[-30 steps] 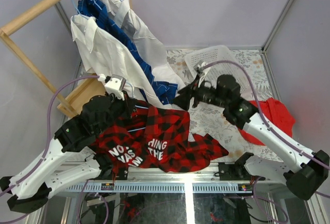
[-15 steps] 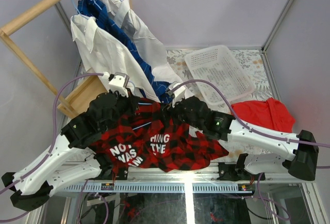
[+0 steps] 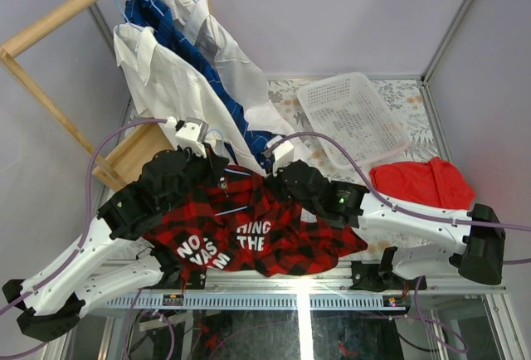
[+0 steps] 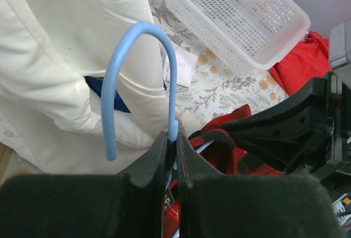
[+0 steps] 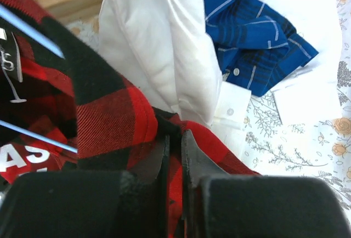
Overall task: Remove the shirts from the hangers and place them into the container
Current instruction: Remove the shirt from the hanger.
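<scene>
A red-and-black plaid shirt (image 3: 274,235) lies spread over the near part of the table, still on a light-blue wire hanger (image 4: 143,79). My left gripper (image 4: 172,139) is shut on the hanger's hook stem. My right gripper (image 5: 174,139) is shut on a fold of the plaid shirt (image 5: 109,117) near its collar. Two white shirts (image 3: 178,78) and a dark blue checked shirt (image 3: 178,32) hang from hangers on the rack at the back left. The white perforated basket (image 3: 353,115) stands at the back right, with nothing showing in it.
A wooden rack (image 3: 50,36) rises at the left, its base (image 3: 137,148) beside my left arm. A plain red cloth (image 3: 423,186) lies at the right, by my right arm. The tablecloth (image 3: 398,99) has a floral print.
My right arm swung from near the basket to the plaid shirt's collar and its gripper shut on the cloth. The left gripper stayed shut on the hanger.
</scene>
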